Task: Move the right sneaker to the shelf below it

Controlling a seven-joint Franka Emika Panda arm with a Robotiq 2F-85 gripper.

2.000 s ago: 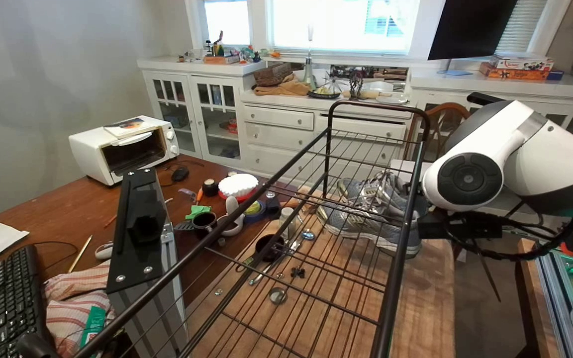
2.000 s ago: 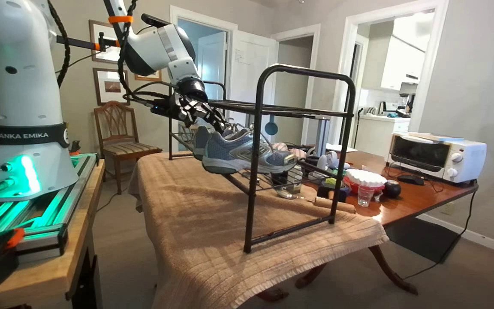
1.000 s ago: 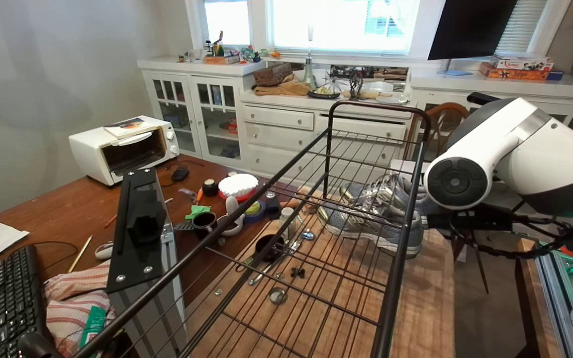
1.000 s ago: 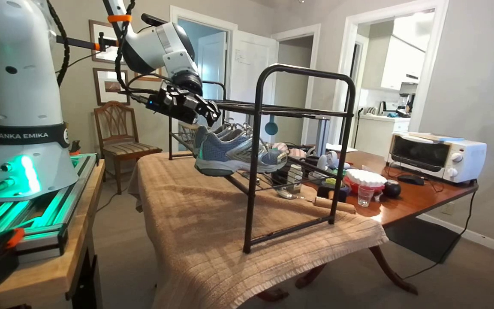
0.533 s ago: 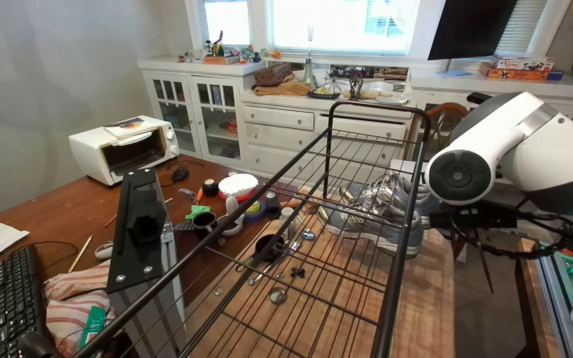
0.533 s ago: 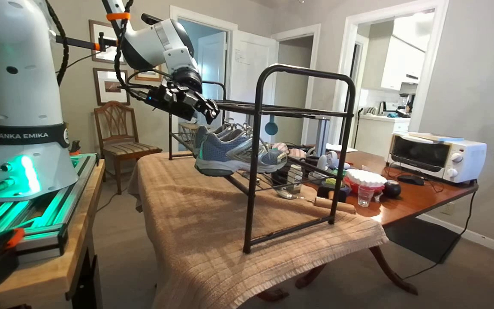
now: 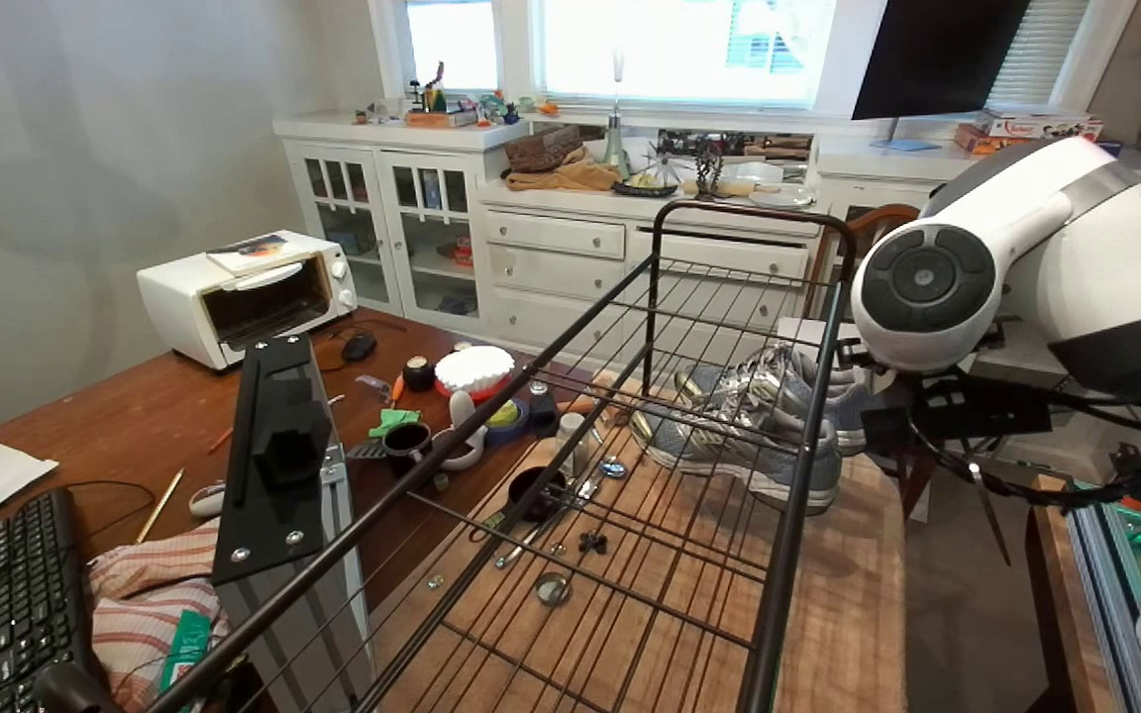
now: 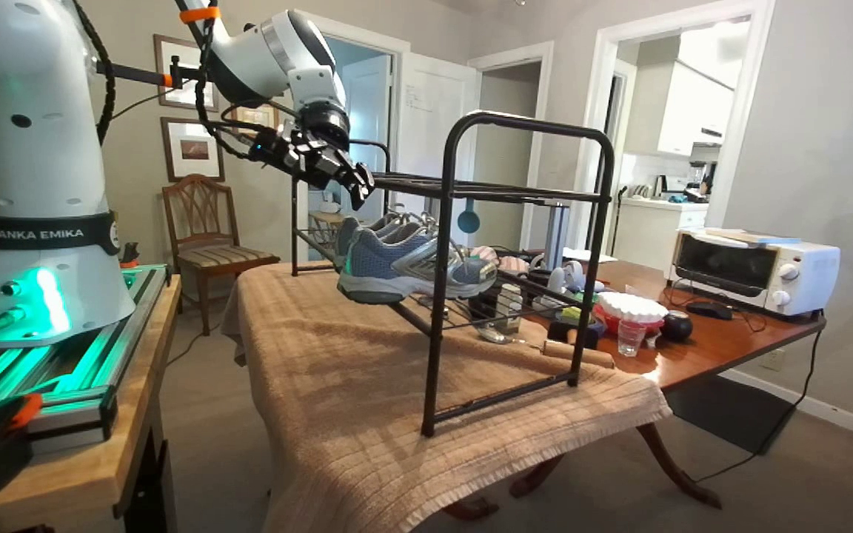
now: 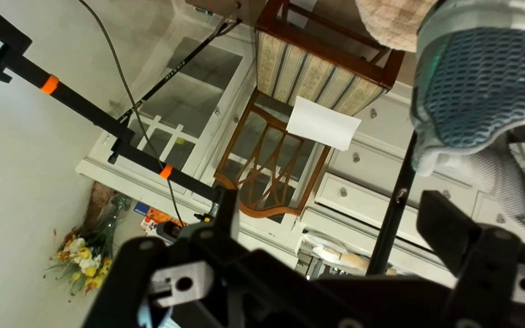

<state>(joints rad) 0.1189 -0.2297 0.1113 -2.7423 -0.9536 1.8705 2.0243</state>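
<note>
The right sneaker (image 8: 389, 268), grey-blue and white, stands upright on the lower wire shelf (image 8: 410, 319) of the black rack, its heel jutting past the rail on the robot's side. In the wrist view its heel (image 9: 486, 86) fills the upper right corner. Beside it sits a matching sneaker (image 8: 346, 238), mostly hidden behind it in this exterior view but nearer in an exterior view (image 7: 704, 451). My gripper (image 8: 360, 189) hangs just above and behind the heels, apart from both shoes. The wrist view shows its fingers (image 9: 445, 228) wide apart with nothing between them.
The rack's top shelf (image 8: 526, 192) spans above the sneakers, close in front of my gripper. A rack end post (image 8: 437, 296) stands beside the right sneaker. Cups, utensils and a toaster oven (image 8: 756, 270) occupy the table behind. A wooden chair (image 8: 208, 229) stands farther off.
My gripper has risen and drawn back from the sneakers. Between two seconds and one second ago the right sneaker shifted slightly toward the robot; since then it has stayed still.
</note>
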